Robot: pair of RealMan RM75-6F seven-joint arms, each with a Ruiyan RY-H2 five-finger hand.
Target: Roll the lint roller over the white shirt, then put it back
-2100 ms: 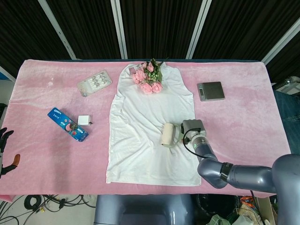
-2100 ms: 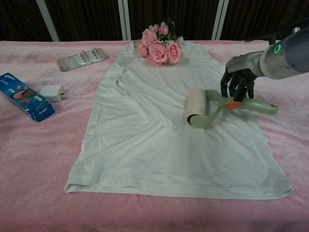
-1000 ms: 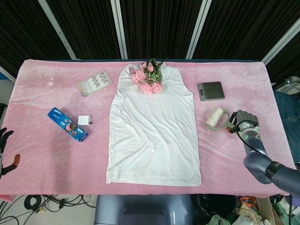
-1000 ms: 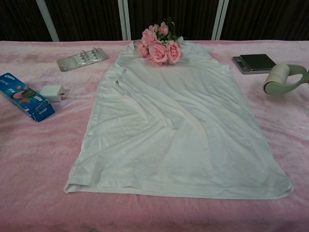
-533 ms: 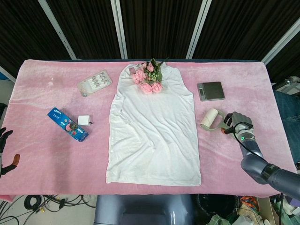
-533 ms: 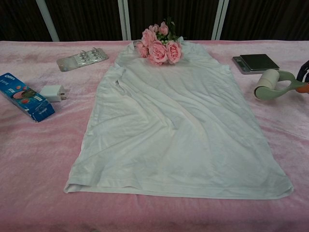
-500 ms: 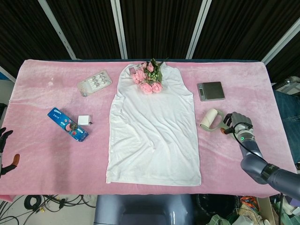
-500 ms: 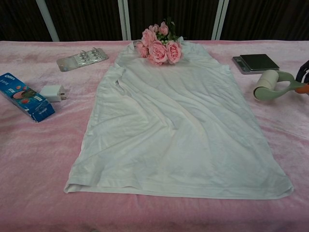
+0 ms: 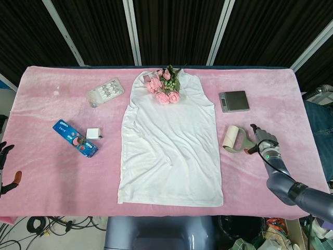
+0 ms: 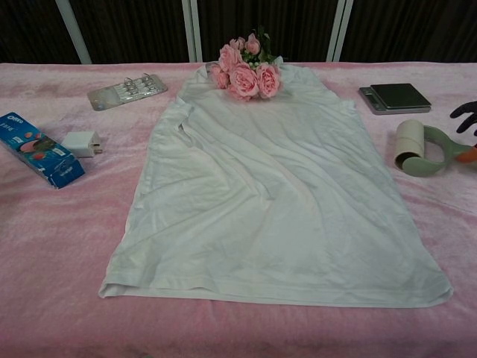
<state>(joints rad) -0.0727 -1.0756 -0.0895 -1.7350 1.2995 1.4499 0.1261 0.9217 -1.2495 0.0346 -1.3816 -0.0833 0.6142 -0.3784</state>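
The white shirt [image 9: 169, 146] [image 10: 276, 201] lies flat in the middle of the pink table. The lint roller [image 9: 234, 139] [image 10: 417, 147], a cream roll on a pale green handle, lies on the cloth just right of the shirt, off the fabric. My right hand [image 9: 263, 143] [image 10: 466, 112] is at the handle's far end with its fingers spread and lifted off it; an orange fingertip sits beside the handle. My left hand [image 9: 5, 166] hangs at the table's left edge, holding nothing, and the chest view does not show it.
A pink rose bunch [image 9: 166, 86] [image 10: 246, 71] rests on the shirt's collar. A grey scale [image 9: 233, 101] [image 10: 395, 95] sits behind the roller. On the left are a blister pack [image 9: 105, 91], a blue biscuit box [image 9: 75, 137] and a white charger [image 9: 93, 134].
My right hand carried the roller off the shirt to the right and set it down on the cloth. Its fingers have since spread away from the handle.
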